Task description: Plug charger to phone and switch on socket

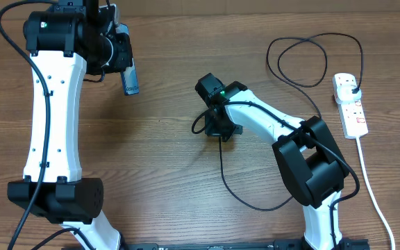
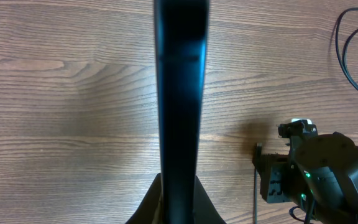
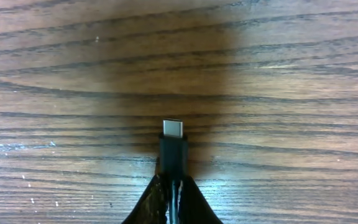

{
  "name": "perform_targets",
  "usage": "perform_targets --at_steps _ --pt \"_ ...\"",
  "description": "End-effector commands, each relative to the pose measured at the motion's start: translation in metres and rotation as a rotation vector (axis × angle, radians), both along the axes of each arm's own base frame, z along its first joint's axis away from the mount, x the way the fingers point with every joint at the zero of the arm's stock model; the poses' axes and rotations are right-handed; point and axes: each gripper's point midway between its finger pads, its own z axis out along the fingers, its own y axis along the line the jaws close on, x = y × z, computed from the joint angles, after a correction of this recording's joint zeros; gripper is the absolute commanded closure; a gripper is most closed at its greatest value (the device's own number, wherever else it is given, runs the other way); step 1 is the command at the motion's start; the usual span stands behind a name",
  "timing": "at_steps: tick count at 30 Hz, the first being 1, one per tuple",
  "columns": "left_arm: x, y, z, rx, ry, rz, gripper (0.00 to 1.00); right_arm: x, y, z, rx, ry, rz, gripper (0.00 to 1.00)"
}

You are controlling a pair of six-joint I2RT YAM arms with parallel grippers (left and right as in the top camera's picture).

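1 phone [image 2: 180, 93], clamped in left gripper [image 2: 179, 208] | 1 charger [image 3: 173, 152], tip pinched by right gripper [image 3: 173, 198] | 1 socket [image 1: 351, 105], well apart

Bright even light, soft dark shadow around charger [image 3: 173, 151], close phone [image 2: 180, 93] blurred

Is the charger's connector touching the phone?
Apart. Right wrist view: only bare wood beyond the connector, held by the right gripper. Overhead: the phone is far off, in the left gripper.

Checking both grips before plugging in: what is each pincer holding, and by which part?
The left pincer holds the phone by its middle; the right pincer holds the charger just behind its connector tip.
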Motion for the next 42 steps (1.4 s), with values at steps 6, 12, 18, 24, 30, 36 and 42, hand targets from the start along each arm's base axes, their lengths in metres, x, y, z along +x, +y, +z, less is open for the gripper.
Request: perform_targets --at_steps 6,12,18,24,30,36,42 --pt "0.001 -0.003 0.004 -0.006 -0.014 0.007 0.96 -0.008 -0.009 -0.023 -0.051 0.048 -0.010 0.96" --pt "0.001 -0.003 0.004 -0.006 -0.014 0.007 0.96 -0.003 -0.007 -0.022 -0.039 0.031 -0.002 0.96" --pt "0.003 -0.008 0.006 -0.029 -0.026 -0.012 0.96 0.007 0.010 -0.003 0.023 0.012 0.079 0.96" --pt "0.008 -0.050 0.027 -0.201 -0.134 -0.264 0.96 0.017 0.037 0.046 0.172 -0.056 0.154 0.96" --pt "0.013 -0.077 0.062 -0.420 -0.255 -0.399 0.96 0.020 0.058 0.125 0.347 -0.204 0.233 0.96" --pt "0.012 -0.097 0.095 -0.556 -0.389 -0.559 0.96 0.009 0.062 0.204 0.475 -0.354 0.292 0.96" --pt "0.003 -0.110 0.115 -0.656 -0.447 -0.662 0.96 -0.006 0.052 0.259 0.528 -0.463 0.305 0.96"
